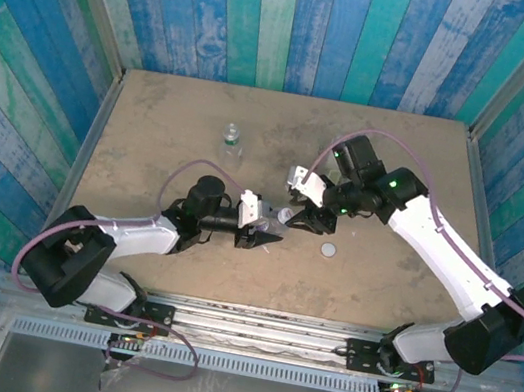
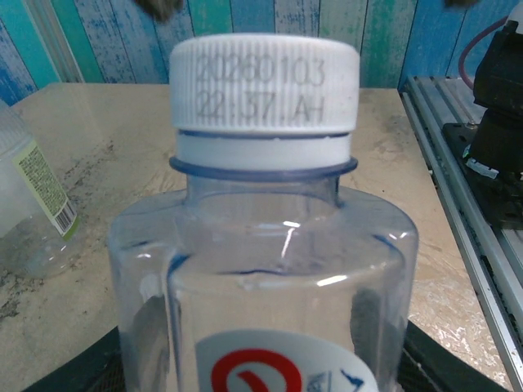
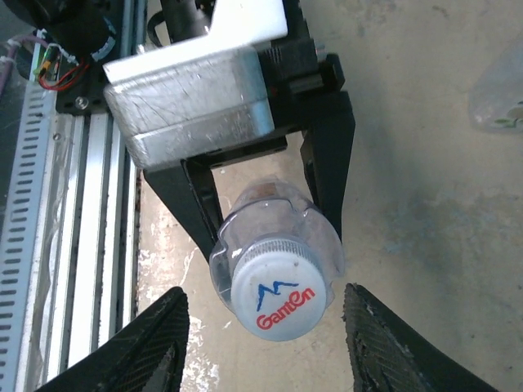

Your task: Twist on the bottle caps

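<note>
White-shelled arms (image 1: 437,242) with black joints; lilac cables (image 1: 20,260) loop alongside. Green lights (image 1: 389,185) glow on the right one. Black, tapered claw fingers (image 3: 151,351), rough-textured.

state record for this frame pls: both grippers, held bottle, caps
left gripper: shut on blue-tinted bottle
cap on held bottle: white, seated on the neck; tightness cannot be told
right gripper: open, fingers either side of that cap, not touching it
loose cap: flat on the table, right of the grippers
green-label bottle: upright, far side, apart from both arms
</note>
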